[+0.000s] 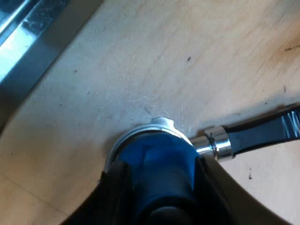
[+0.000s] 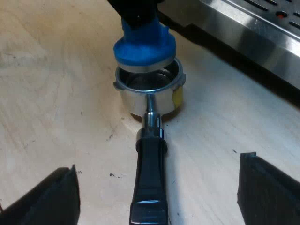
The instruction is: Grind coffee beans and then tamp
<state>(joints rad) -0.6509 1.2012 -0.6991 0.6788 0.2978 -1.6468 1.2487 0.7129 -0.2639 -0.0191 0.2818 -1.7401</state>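
Wood table (image 2: 56, 93) w/ holder (image 2: 150, 105) & machine (image 2: 253, 37) on it.

Blue tamper (image 2: 144, 47) blocks holder (image 2: 150, 93) mouth; machine (image 2: 253, 33) close beside; open tabletop (image 2: 56, 93) flanks handle (image 2: 150, 178).

Shiny metal holder (image 2: 140, 101), glossy black handle (image 2: 150, 180), matt wooden table (image 2: 51, 93)

Moderate, uneven, cool light. Glare on holder (image 2: 151, 99) rim under blue tamper (image 2: 144, 47), on handle (image 2: 149, 206) tip and machine (image 2: 253, 37) steel. Soft, short shadows on table (image 2: 56, 93) around holder base.
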